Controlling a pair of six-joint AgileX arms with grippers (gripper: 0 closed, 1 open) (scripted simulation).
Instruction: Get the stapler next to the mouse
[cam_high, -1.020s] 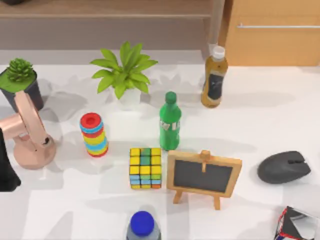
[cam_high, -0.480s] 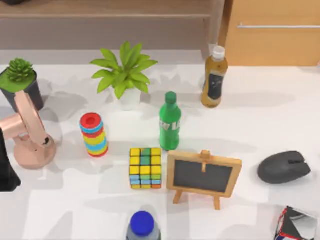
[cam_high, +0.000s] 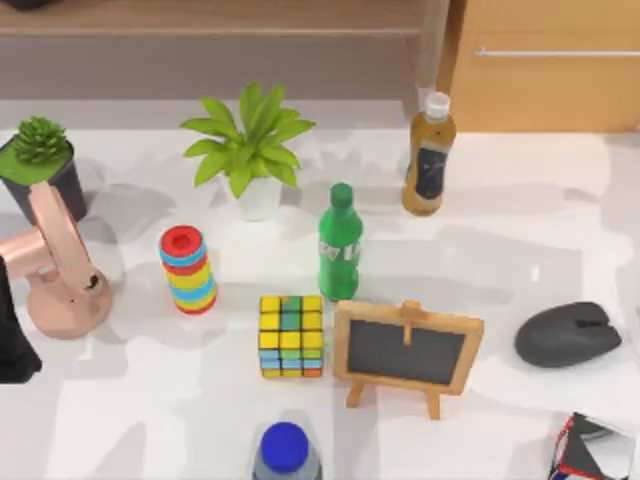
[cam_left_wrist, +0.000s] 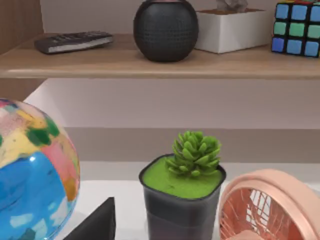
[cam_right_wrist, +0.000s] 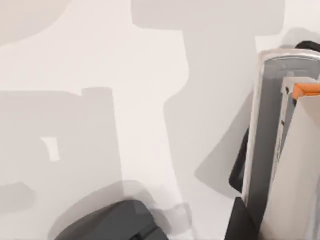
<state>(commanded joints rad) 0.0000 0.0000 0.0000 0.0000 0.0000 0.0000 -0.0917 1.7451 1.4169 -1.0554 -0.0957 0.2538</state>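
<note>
Out of the top view, past its right edge: right gripper (cam_high: 595, 448), fingers (cam_right_wrist: 300, 165) closed on the stapler (cam_right_wrist: 269, 125), its pale orange-tipped part lying flat along the slim silver-grey bar. Held clear of the tabletop (cam_high: 520, 210), with a shadow thrown on the white surface beneath.

Just above the lower right corner, near the right edge of the frame: the mouse (cam_high: 568, 335), dark grey, resting on the tabletop, near the gripper but apart from it. Seen from the right wrist as well, as a dark rounded body close to the stapler and not touching it.

Further left, at lower centre: a small chalkboard easel (cam_high: 408, 350), upright, with a colour cube (cam_high: 290, 335) just beside it and a blue bottle cap (cam_high: 285, 447) at the bottom edge. Behind these, mid-frame: a green bottle (cam_high: 340, 245) and a stack of coloured rings (cam_high: 187, 270), both upright. Toward the top: a leafy plant (cam_high: 250, 150) and an amber bottle (cam_high: 429, 155).

Far left: a pink fan (cam_high: 55, 265) in front of a potted succulent (cam_high: 40, 165). Parked at the left edge of the frame: left arm (cam_high: 12, 330), grip impossible to tell. From its wrist, succulent and fan side by side, a colourful globe (cam_left_wrist: 30, 175) near them, and a wooden shelf (cam_left_wrist: 150, 62) behind.
</note>
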